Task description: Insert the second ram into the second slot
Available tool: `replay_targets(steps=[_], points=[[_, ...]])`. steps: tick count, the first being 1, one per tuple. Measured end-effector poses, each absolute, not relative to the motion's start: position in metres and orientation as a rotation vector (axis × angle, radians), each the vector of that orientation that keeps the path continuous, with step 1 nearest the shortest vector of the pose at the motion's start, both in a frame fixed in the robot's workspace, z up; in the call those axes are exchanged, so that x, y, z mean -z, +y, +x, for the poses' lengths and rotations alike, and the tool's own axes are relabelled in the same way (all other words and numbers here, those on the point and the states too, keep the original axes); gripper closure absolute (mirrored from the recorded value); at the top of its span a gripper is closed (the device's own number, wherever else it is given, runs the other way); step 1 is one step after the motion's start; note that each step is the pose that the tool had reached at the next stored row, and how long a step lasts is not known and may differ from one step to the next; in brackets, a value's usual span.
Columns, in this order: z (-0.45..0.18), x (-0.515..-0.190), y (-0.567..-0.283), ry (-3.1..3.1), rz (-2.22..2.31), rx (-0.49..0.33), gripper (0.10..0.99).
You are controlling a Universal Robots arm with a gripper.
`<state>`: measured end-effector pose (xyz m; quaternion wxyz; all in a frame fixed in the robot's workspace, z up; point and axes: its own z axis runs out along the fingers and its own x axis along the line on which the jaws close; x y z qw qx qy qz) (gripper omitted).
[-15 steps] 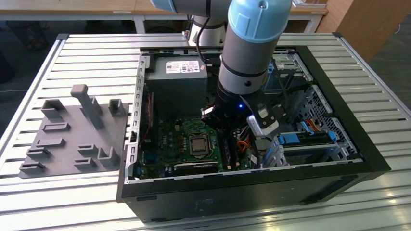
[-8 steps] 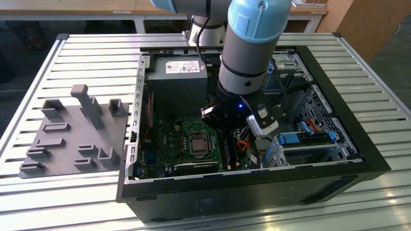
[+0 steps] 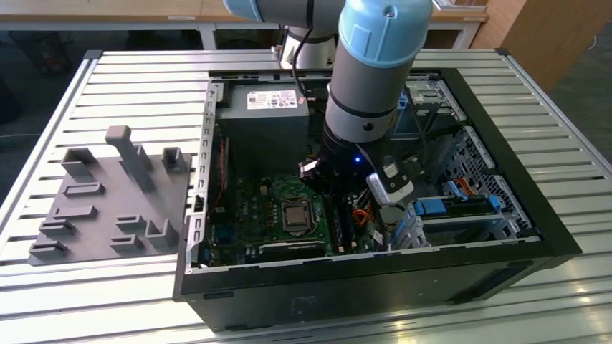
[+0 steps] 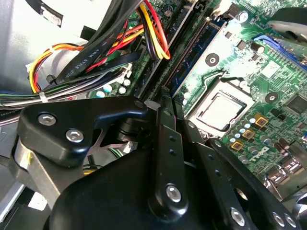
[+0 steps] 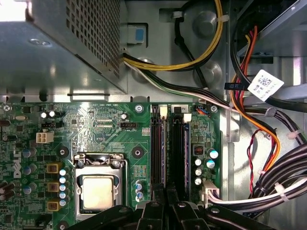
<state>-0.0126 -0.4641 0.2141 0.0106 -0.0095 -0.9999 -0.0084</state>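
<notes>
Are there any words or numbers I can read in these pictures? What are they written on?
"DELL" is clear enough to quote.
White sticker on the grey metal box: print too small to read.
White tag in the first wrist view: a speckled code, too small to read.
Black flat cable: white lettering, too blurred to read.
Green motherboard: "DELL" in white letters.

Hand (image 4: 165, 103) over blue ram (image 4: 199, 55)
</notes>
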Motion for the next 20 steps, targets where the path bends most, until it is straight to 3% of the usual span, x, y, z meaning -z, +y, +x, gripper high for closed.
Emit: replay_targets(steps=[8, 9, 20], points=[[-0.013, -0.214, -0.464, -3.12, -0.03, 0.026, 0.941], [-0.013, -0.214, -0.464, -3.12, -0.03, 0.027, 0.878], [-0.013, -0.225, -0.464, -3.12, -0.03, 0.027, 0.878]])
